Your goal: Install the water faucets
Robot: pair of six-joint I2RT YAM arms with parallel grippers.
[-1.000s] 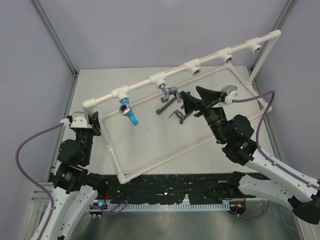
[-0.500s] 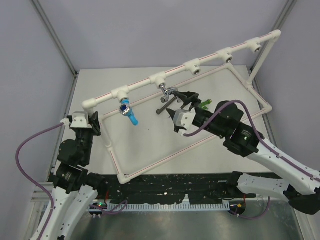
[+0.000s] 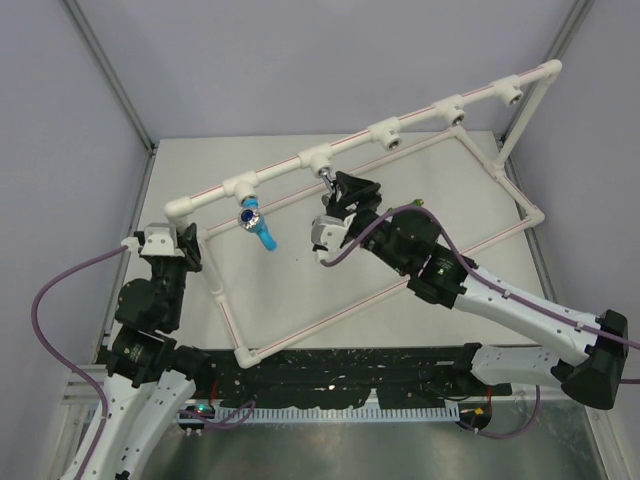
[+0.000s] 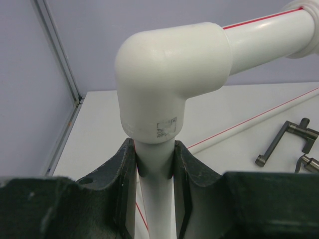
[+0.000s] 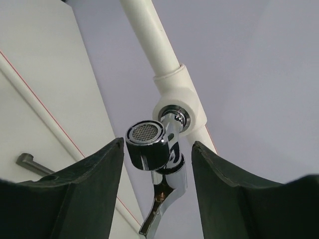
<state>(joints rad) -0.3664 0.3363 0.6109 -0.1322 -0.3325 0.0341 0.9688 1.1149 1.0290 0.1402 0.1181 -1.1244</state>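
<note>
The chrome faucet (image 5: 158, 149) hangs screwed into a socket of the white pipe frame (image 3: 400, 125), its lever pointing down. My right gripper (image 5: 157, 164) is open, with one finger (image 5: 94, 179) on each side of the faucet and a gap on both sides. In the top view the right gripper (image 3: 338, 195) sits just under the chrome faucet (image 3: 327, 176). A blue faucet (image 3: 256, 222) hangs from the socket to the left. My left gripper (image 4: 154, 149) is shut on the frame's upright post (image 4: 155, 199), just below the corner elbow (image 4: 164, 84). Two dark faucets (image 4: 281, 144) lie on the table.
Three sockets (image 3: 385, 133) further right on the top rail have nothing in them. The frame's base pipes (image 3: 330, 318) lie across the white table (image 3: 200, 170). My right arm (image 3: 470, 290) stretches over the table's middle and hides the loose faucets in the top view.
My right gripper has swung left and come down a little to the chrome faucet, and its fingers now stand on either side of it. The left arm has not moved.
</note>
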